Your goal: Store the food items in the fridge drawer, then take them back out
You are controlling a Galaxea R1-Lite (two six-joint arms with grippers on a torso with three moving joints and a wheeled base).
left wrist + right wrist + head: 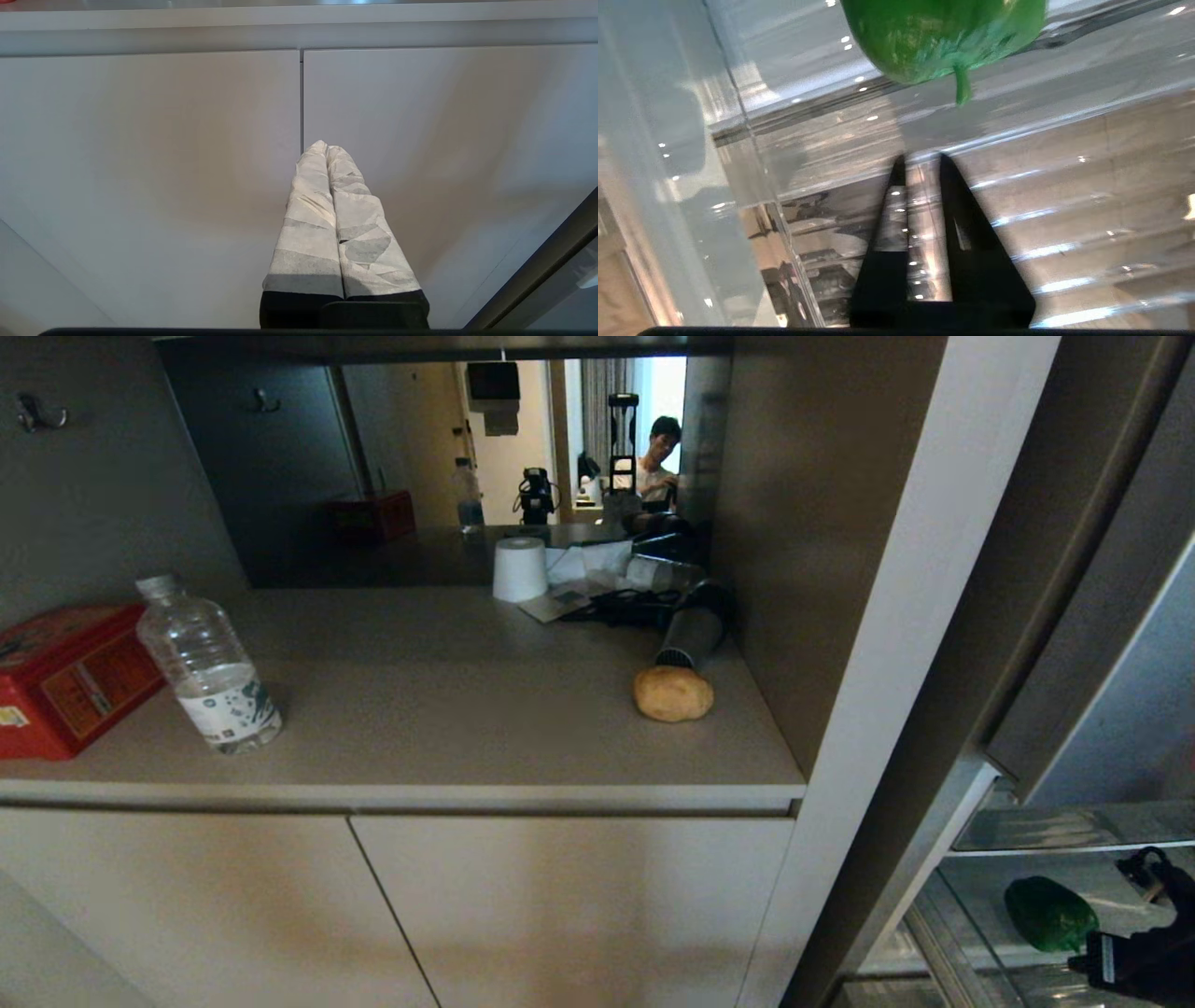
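Two food items, well apart in the head view: tan potato (673, 694) out on the beige counter (448, 709), close to its right end; dark-green bell pepper (1049, 914) down inside the clear fridge drawer (934, 933), under the glass shelf (1064, 828). Right gripper (1088, 963) low at the picture's right corner, just beside the pepper, on the near side. Elsewhere on the counter, a clear water bottle (210, 667) upright beside a red tin box (65, 677) at the left, and a white paper roll (520, 569) at the back by the mirror. Reflected in that mirror, a seated person (658, 453).

Left wrist view: left gripper (326, 147) with white-wrapped fingers pressed flat together, holding nothing, pointed at the pale cabinet doors (149, 163) below the counter's edge.

Right wrist view: right gripper (920, 158) with black fingers parted by a narrow gap, tips up against the clear front wall of the fridge drawer (1064, 210). Touching that wall or just short of it: impossible to tell through the glare. Bell pepper (943, 37) lying beyond the tips on the drawer's ribbed floor, stem turned toward the gripper, apart from both fingers. Nothing but the pepper seen in the drawer.
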